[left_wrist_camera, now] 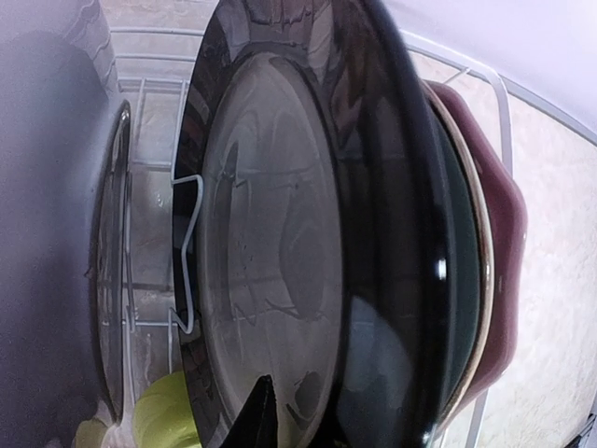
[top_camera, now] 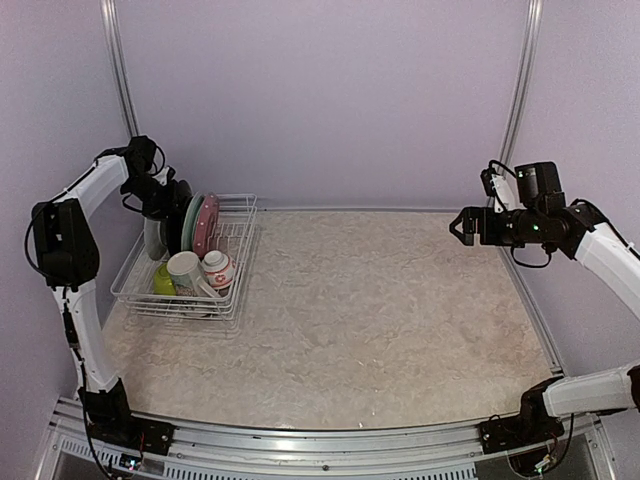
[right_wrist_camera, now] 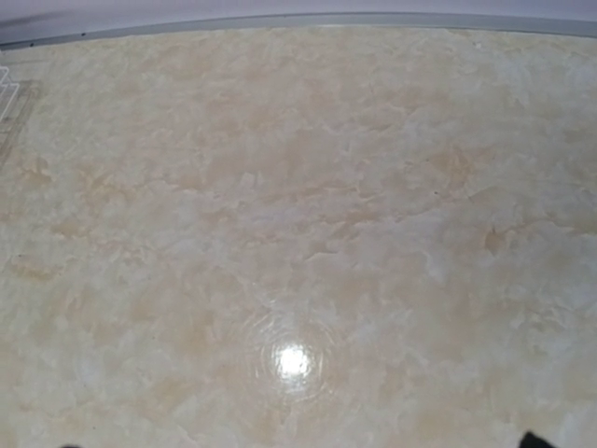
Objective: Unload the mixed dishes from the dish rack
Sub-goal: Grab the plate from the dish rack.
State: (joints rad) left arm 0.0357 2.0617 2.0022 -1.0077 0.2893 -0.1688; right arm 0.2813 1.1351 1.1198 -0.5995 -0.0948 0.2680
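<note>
The white wire dish rack [top_camera: 236,300] stands at the table's left with plates upright in its slots: grey [top_camera: 153,238], black [top_camera: 178,222], pale teal [top_camera: 192,222] and pink [top_camera: 207,222]. My left gripper [top_camera: 165,205] reaches down onto the black plate [left_wrist_camera: 280,233] and is shut on its top rim. One dark fingertip [left_wrist_camera: 259,420] lies against the plate's face, and the other is hidden behind it. A cream mug [top_camera: 185,272], a small white-and-red bowl [top_camera: 219,268] and a lime-green bowl [top_camera: 163,282] sit at the rack's front. My right gripper [top_camera: 457,227] hovers open over the bare right side.
Up close, the grey plate [left_wrist_camera: 47,233] stands left of the black one, with the teal plate [left_wrist_camera: 462,280] and a dark red plate [left_wrist_camera: 508,233] right of it. Mottled beige tabletop [top_camera: 380,310] spreads from the rack to the right wall. A purple wall runs close behind.
</note>
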